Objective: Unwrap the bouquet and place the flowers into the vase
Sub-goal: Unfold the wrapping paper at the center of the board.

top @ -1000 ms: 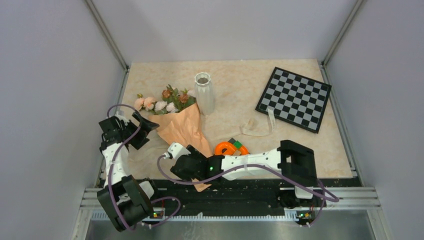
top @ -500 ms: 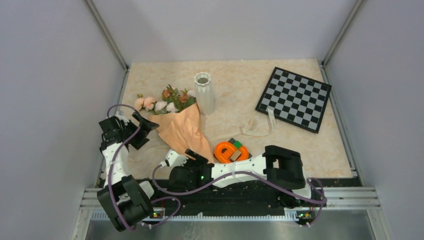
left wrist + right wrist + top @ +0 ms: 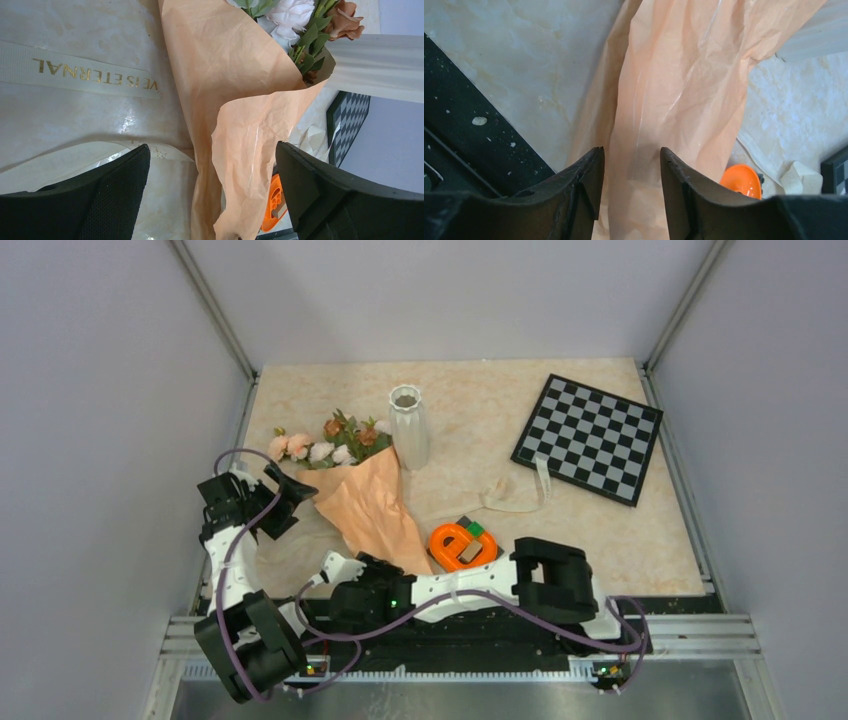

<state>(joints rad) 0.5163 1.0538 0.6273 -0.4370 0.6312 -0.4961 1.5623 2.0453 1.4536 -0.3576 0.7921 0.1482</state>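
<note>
**Right gripper [image 3: 630, 152] astride the bouquet's narrow tail**
The bouquet [image 3: 365, 502] ran lengthwise straight ahead of the right fingers, with its stem end between them and the flowers [image 3: 330, 445] at the far end, near the vase [image 3: 408, 425]. These fingers stood partway together around the paper, but a pinch could not be told. The left gripper [image 3: 212, 150], fingers wide apart, hung just beside the wide end, so the right arm was nearer the tail.

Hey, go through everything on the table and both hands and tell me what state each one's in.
bouquet, lying flat, still wrapped
flowers, wrapped, heads poking out
vase, upright, no flowers in it
ribbon, lying flat on the table
left hand, open above the bouquet
right hand, straddling the bouquet's lower end, grip unclear
</note>
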